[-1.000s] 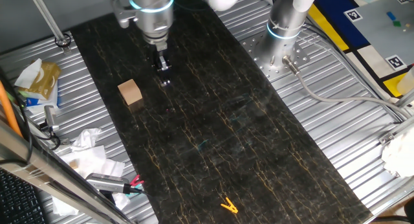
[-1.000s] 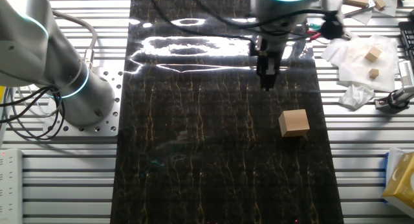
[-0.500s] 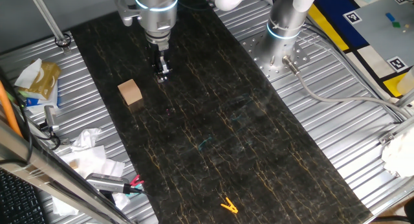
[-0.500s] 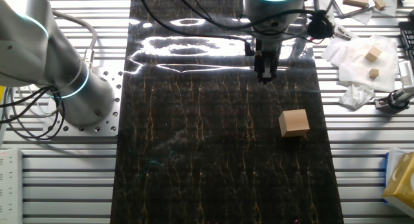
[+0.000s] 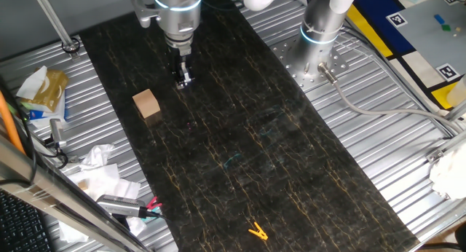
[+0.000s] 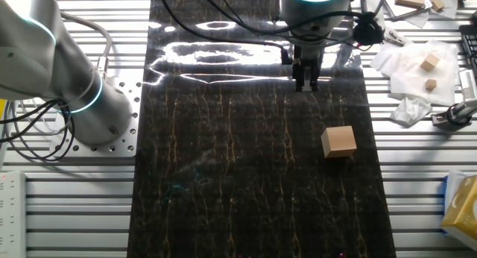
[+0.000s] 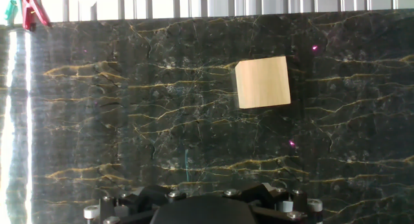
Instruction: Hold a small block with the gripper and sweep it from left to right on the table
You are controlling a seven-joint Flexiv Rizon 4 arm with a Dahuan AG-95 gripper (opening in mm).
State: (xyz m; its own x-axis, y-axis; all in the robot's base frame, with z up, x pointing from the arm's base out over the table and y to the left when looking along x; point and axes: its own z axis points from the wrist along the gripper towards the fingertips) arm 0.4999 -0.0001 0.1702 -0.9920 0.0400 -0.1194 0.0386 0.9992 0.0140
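The small block point(image 5: 146, 103) is a light tan wooden cube lying free on the black veined table point(image 5: 255, 150). It also shows in the other fixed view point(image 6: 339, 141) and in the hand view point(image 7: 262, 81), right of centre. The black gripper point(image 5: 183, 79) hangs from the silver arm with the blue ring, well above the table point(image 6: 223, 176), beside the block and apart from it. In the other fixed view the gripper point(image 6: 305, 83) has its fingers close together and holds nothing. The hand view shows only the gripper's body at the bottom edge, not its fingertips.
A tiny yellow clip point(image 5: 256, 231) lies at the table's near end. The second silver arm's base point(image 5: 320, 26) stands on the ribbed sheet point(image 6: 67, 86). Crumpled tissue and clutter point(image 5: 102, 172) lie next to the block's side, with small wooden pieces point(image 6: 430, 62) on tissue. A red clip point(image 7: 30, 7) sits at the table's edge.
The gripper has stayed in the same place. The block has not moved.
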